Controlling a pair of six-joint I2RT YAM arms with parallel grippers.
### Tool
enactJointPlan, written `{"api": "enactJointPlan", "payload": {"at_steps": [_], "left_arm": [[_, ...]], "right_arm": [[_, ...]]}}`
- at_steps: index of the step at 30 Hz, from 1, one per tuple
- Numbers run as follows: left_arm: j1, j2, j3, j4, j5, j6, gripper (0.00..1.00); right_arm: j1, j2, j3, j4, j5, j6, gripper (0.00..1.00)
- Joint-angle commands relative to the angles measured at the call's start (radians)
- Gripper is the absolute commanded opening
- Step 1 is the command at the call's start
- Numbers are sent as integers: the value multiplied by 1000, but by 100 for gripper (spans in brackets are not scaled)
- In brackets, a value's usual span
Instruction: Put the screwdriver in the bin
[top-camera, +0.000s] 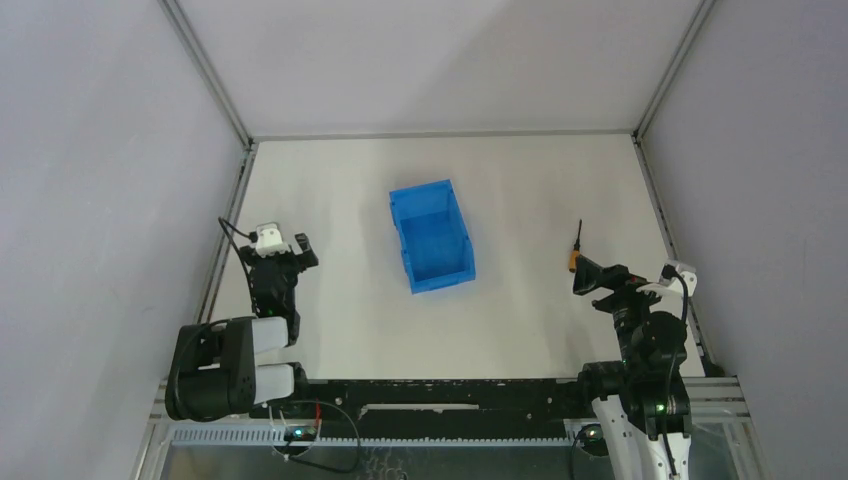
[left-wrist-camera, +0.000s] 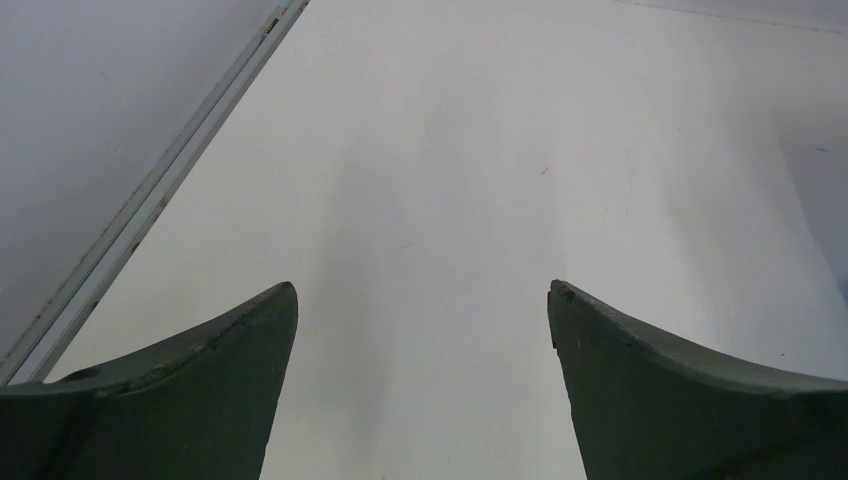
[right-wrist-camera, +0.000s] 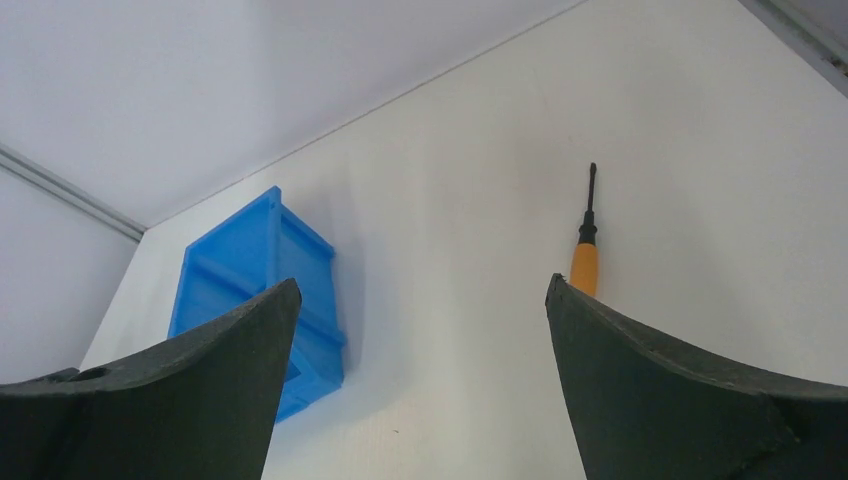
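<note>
Top external shows the screwdriver (top-camera: 575, 252) lying near the table's (top-camera: 330, 180) right edge, well apart from the bin (top-camera: 403, 240) at the middle. The right gripper (top-camera: 585, 277) hovers just beside the handle's near end, jaws spread wide and holding nothing. The left gripper (top-camera: 285, 250), near the left edge, is also spread over bare table.

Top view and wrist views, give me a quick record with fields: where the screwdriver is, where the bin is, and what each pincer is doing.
screwdriver: lying flat on the table, right of the bin, tip pointing away from the arms, not held
bin: mid-table, upright, nothing visible inside
right pincer: open, empty, just short of the screwdriver's orange handle
left pincer: open, empty, over bare table on the left
task status: screwdriver not yet in bin
</note>
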Motion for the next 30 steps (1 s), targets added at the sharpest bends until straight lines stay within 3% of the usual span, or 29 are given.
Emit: {"api": "enactJointPlan", "payload": {"at_steps": [1, 4, 7, 10, 16, 22, 25, 30], "left_arm": [[-2, -17, 48, 40, -3, 9, 100], [-3, -17, 49, 40, -3, 10, 100], [-4, -17, 49, 39, -2, 10, 100], [-4, -17, 49, 39, -4, 9, 100], [-3, -17, 49, 40, -3, 9, 100], [-3, -17, 49, 40, -2, 8, 100], [-3, -17, 48, 40, -2, 8, 100], [-3, -18, 49, 40, -3, 8, 100]], "right_arm": [[4, -2, -2, 25, 27, 47, 100], [5, -20, 14, 84, -27, 27, 100], [4, -10, 53, 184, -174, -45, 99], [4, 103, 174, 211, -192, -81, 100], [3, 589, 662, -2, -111, -190, 99], [-27, 1161, 1167, -478, -8, -233, 99], [-44, 1360, 1225, -545, 17, -241, 100], [-60, 1584, 1088, -452, 45, -226, 97]]}}
